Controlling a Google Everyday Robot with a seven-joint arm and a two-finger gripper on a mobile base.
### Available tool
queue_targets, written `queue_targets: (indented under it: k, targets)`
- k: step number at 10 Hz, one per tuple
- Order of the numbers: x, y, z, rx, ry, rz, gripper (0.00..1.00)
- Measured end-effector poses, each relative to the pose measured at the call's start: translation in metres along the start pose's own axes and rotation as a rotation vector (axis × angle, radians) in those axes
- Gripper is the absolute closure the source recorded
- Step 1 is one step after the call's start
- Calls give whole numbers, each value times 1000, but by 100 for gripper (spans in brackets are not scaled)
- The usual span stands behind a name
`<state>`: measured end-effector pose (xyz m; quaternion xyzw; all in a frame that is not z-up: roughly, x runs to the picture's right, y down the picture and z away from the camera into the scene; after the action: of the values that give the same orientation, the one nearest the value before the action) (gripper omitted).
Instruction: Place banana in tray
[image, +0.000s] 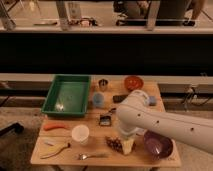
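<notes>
The banana (56, 149) is pale yellow and curved, lying at the front left corner of the wooden table (65, 159). The green tray (67, 95) sits at the table's back left, with nothing visible inside it. My white arm reaches in from the right. Its gripper (127, 144) hangs well above the front middle of the table, beside a bunch of dark grapes (114, 143). It is well to the right of the banana and in front of the tray.
An orange carrot (54, 126) lies behind the banana, and a white cup (80, 134) and a fork (93, 156) lie between banana and gripper. A purple bowl (159, 144) is front right. A blue cup (98, 100), metal cup (103, 84), orange bowl (133, 82), dark packet (105, 120) and blue sponge (151, 101) stand further back.
</notes>
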<state>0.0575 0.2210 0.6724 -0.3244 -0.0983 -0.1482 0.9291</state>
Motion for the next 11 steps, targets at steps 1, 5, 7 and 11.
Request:
queue_targets:
  k: [1, 5, 7, 11]
  targets:
    - [-17, -7, 0, 8, 1, -25, 20]
    - [-89, -17, -1, 20, -22, -141, 20]
    - [-130, -18, -2, -4, -82, -189, 20]
    - [-193, -25, -4, -75, -250, -258, 20]
